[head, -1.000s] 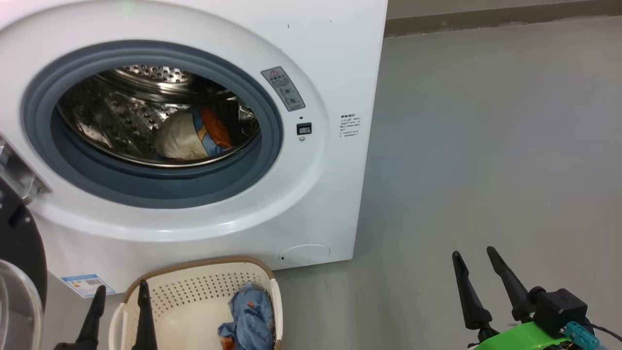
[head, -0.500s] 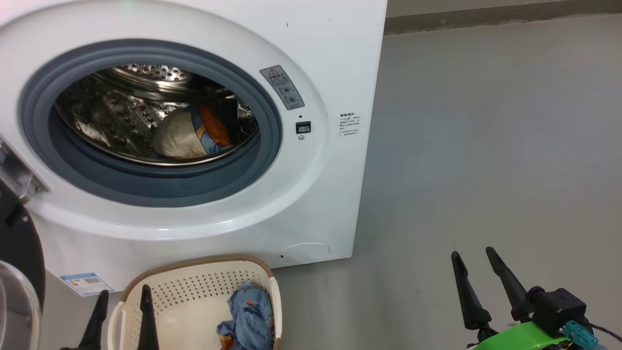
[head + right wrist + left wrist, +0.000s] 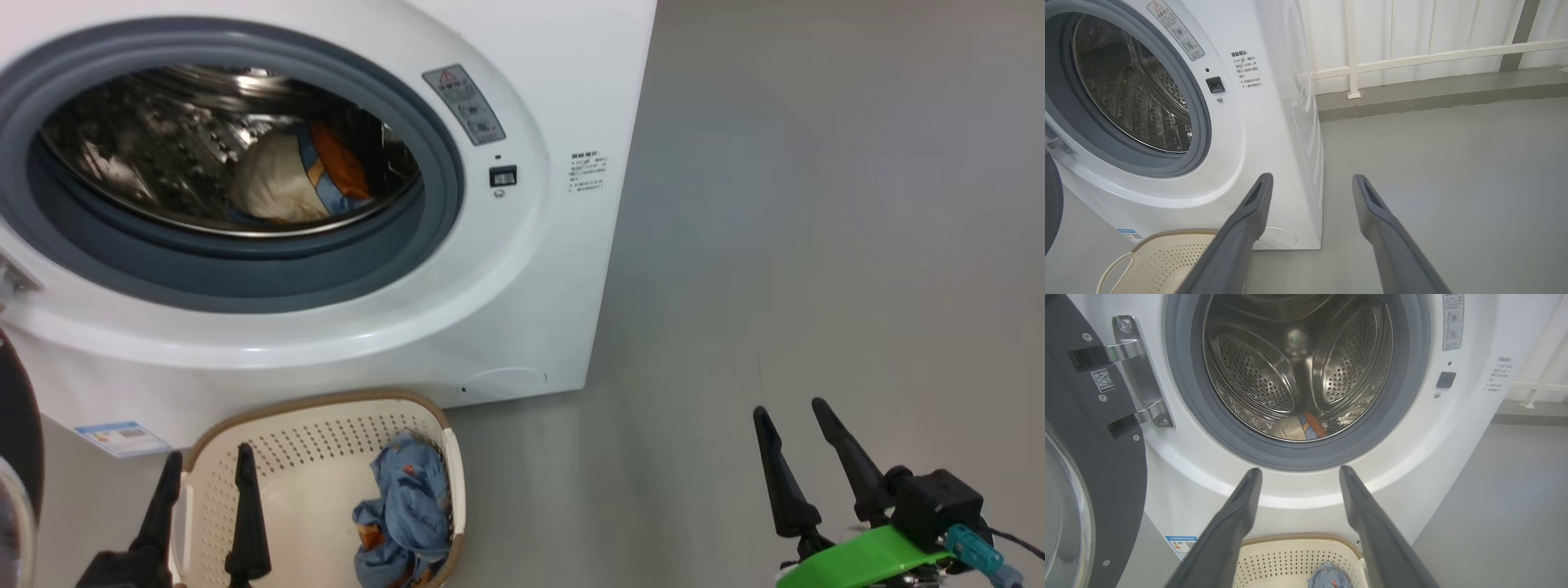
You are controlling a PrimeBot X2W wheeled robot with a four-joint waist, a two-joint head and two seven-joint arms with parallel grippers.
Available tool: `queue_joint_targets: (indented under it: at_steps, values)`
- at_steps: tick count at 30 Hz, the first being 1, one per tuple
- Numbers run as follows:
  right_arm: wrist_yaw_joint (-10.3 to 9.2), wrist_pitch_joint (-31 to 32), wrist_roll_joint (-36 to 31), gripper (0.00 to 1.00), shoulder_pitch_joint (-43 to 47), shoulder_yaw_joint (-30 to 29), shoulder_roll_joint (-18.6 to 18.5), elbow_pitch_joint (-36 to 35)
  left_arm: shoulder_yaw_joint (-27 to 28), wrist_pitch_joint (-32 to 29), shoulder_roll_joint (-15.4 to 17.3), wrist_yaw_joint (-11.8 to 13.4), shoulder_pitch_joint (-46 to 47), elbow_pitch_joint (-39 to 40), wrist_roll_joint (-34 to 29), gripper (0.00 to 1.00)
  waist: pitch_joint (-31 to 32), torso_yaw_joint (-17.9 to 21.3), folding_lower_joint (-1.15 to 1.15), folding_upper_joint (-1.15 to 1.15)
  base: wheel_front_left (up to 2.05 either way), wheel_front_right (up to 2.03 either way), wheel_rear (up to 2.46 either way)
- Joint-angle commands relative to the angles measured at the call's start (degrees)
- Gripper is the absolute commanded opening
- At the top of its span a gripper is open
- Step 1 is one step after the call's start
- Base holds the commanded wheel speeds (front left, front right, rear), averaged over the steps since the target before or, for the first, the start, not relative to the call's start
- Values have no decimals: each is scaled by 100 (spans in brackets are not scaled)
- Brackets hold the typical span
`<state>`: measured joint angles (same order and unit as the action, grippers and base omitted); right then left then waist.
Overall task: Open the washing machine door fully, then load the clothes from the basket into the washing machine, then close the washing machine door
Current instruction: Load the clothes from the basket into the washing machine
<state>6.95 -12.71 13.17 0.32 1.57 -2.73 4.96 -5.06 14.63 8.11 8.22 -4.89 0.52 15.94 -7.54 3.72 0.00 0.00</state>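
The white washing machine [image 3: 563,269] stands with its door [image 3: 1090,465] swung wide to the left, black rim and glass bowl facing me. A cream garment with orange and blue print [image 3: 282,180] lies in the steel drum [image 3: 1298,367]. The cream basket [image 3: 318,425] sits on the floor below the opening, holding a light blue garment [image 3: 404,506] at its right side. My left gripper [image 3: 208,461] hovers open over the basket's left rim, empty. Over bare floor at the lower right, my right gripper [image 3: 788,412] is open and empty.
Grey floor [image 3: 816,245] stretches to the right of the machine. A white railing and a low kerb [image 3: 1412,61] run along the back wall. A blue label [image 3: 122,437] marks the machine's lower left corner.
The head camera has tilted down, so the machine slid up the picture and more of the basket shows. Both grippers stay open in the same places.
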Motion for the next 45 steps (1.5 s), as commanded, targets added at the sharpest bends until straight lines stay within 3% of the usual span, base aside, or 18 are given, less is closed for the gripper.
queue_joint_targets:
  at_steps: [1, 20, 36, 45]
  values:
    - [54, -39, -33, 100, -267, 202, -22, -169, 235, 37, 45, -48, 330, 67, -9, 100, -296, 61, 0, 0, 0, 0, 0]
    - [54, -173, -10, 100, -930, 345, -18, -114, 433, 37, 8, -522, 1635, -854, -78, 100, -2023, 328, 0, 0, 0, 0, 0]
    - [54, -227, 148, 100, -1537, 568, -15, -114, 203, -452, 346, -1191, 3395, -3362, 157, 100, -3308, 700, 0, 0, 0, 0, 0]
    - [54, -228, 256, 100, -1688, 628, -15, -176, -90, -945, 410, -1526, 3969, -4594, 556, 100, -3642, 851, 0, 0, 0, 0, 0]
